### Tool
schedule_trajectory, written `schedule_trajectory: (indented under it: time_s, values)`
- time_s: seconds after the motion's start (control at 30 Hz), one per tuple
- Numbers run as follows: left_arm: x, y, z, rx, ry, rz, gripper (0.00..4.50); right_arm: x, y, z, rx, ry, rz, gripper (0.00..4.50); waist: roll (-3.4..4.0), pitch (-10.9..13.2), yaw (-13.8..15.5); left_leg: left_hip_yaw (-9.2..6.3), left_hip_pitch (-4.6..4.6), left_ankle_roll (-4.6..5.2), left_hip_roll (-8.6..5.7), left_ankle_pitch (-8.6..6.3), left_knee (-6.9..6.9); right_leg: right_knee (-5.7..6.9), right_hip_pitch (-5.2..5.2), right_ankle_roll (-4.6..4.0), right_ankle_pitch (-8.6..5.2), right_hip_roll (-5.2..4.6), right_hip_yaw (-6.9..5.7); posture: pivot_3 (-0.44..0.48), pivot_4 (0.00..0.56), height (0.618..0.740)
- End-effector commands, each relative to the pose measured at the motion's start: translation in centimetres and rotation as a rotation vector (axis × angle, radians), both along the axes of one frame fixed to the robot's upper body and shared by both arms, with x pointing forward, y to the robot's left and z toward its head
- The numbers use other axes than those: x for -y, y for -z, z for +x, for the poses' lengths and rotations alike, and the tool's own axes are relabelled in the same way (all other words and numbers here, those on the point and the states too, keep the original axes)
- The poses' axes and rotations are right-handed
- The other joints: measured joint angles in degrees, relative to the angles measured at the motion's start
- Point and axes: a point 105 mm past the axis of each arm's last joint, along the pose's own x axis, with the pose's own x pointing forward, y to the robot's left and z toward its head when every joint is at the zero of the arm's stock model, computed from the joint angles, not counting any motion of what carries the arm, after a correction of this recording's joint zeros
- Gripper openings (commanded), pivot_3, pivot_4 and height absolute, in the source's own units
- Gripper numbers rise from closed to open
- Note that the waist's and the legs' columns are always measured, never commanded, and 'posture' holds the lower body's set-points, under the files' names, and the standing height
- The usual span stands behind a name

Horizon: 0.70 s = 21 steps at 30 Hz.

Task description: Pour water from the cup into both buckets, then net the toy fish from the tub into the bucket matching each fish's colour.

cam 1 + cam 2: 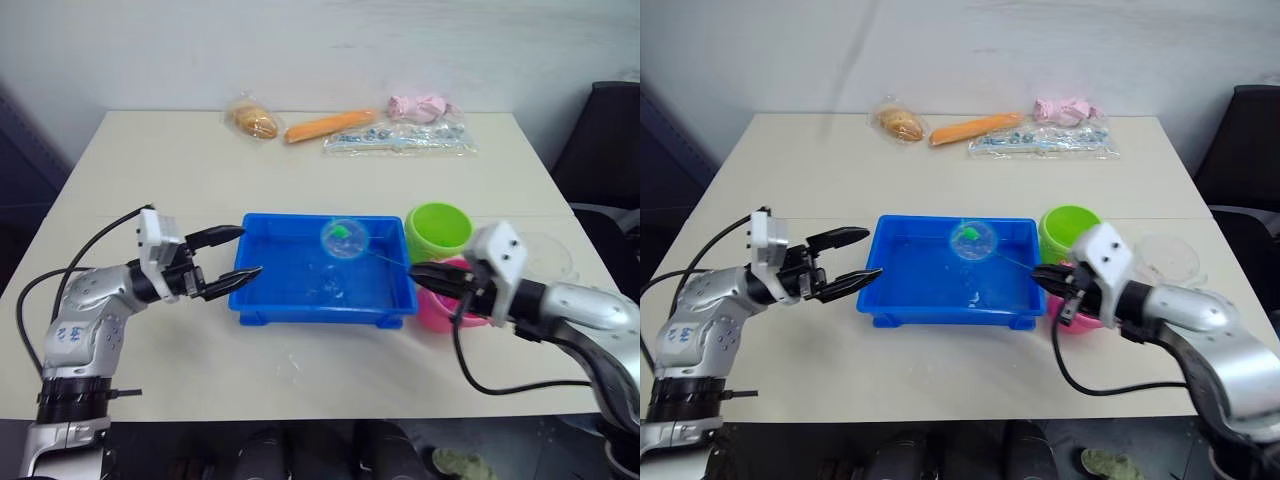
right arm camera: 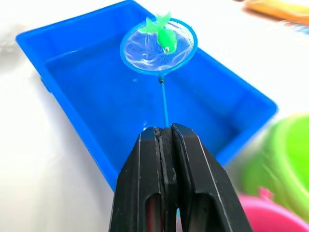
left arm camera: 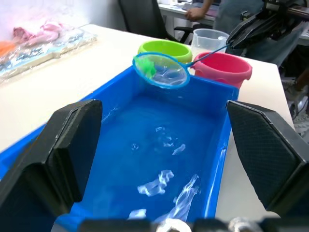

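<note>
The tub (image 1: 322, 290) is set near the middle of the table (image 1: 180, 180). Two buckets are placed just to its right: one bucket (image 1: 438, 229) farther away, the other bucket (image 1: 438, 305) nearer. The cup (image 1: 550, 258) is found right of the buckets. The net (image 1: 344, 239) is held up over the far part of the tub, and a fish (image 2: 164, 36) is held in it. The left gripper (image 1: 240, 255) is kept just left of the tub. The right gripper (image 1: 425, 277) is seen over the nearer bucket. Some bags (image 1: 398, 137) are laid along the far edge of the table.
</note>
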Motion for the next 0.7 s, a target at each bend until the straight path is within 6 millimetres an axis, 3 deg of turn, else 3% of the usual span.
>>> schedule_trajectory:
  time_s: [0.03,0.23,0.4,0.7]
  values:
    - [2.3,-1.3,0.6,0.043,0.114,-0.002,4.41,3.7,-3.1,-2.3,0.153,0.11,-0.003,0.0,0.0,0.0,0.68,0.04,0.01,0.0,-0.02,0.0,0.0,0.0,0.01,0.0,0.0,-0.02,0.04,0.0,0.15,0.74]
    - [3.5,-1.6,1.4,0.051,0.176,-0.009,4.41,9.4,-3.8,-3.1,0.208,0.321,-0.075,0.0,-0.01,-0.01,0.98,0.02,0.07,0.02,-0.27,0.0,0.02,0.0,0.08,0.01,0.01,0.01,0.05,0.0,0.15,0.74]
    - [4.2,-1.7,1.5,0.056,0.206,-0.013,4.41,12.4,-3.5,-2.6,0.237,0.448,-0.153,0.0,-0.01,-0.01,1.17,0.03,0.07,0.03,-0.36,0.01,0.02,-0.03,0.11,0.04,0.02,0.0,0.07,0.0,0.15,0.74]
    - [4.5,-1.6,1.5,0.057,0.214,-0.013,4.41,14.4,-2.4,-1.3,0.308,0.502,-0.317,0.0,-0.02,0.0,0.89,0.03,0.12,0.03,-0.37,0.03,0.02,-0.02,0.13,0.06,0.03,0.01,0.1,0.0,0.15,0.74]
